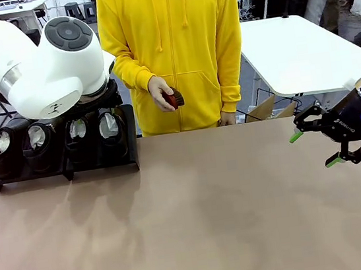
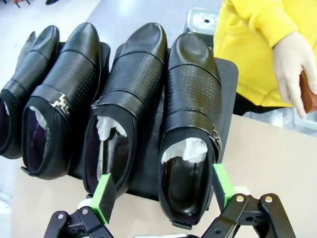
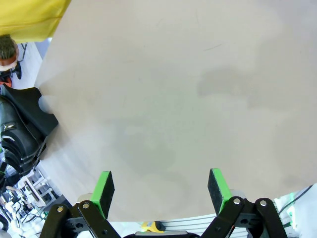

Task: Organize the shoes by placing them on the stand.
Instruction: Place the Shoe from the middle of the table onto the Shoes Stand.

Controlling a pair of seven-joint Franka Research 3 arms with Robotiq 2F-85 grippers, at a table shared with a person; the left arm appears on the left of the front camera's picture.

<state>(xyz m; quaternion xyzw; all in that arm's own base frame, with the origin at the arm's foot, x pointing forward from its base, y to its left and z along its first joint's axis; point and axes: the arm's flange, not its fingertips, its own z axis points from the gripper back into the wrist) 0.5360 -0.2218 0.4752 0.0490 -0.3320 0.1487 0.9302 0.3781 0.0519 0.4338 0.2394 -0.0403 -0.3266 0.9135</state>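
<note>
Several glossy black shoes (image 2: 126,99) with white paper inside stand side by side on the black stand (image 2: 228,84), toes away from me. My left gripper (image 2: 163,187) hangs open just above the heel end of the rightmost shoe (image 2: 190,109), one green pad on each side of it. From the front, the shoes (image 1: 78,138) and stand (image 1: 98,164) sit at the table's far left, partly behind my left arm (image 1: 57,58). My right gripper (image 1: 314,149) hovers open and empty over the table's right side; its wrist view catches its fingers (image 3: 161,191) above bare tabletop.
A person in a yellow hoodie (image 1: 172,49) stands at the far edge, holding a small red-brown object (image 1: 172,99) in one hand. The brown tabletop (image 1: 198,219) stretches wide in front. The stand (image 3: 29,106) lies at the left edge of the right wrist view.
</note>
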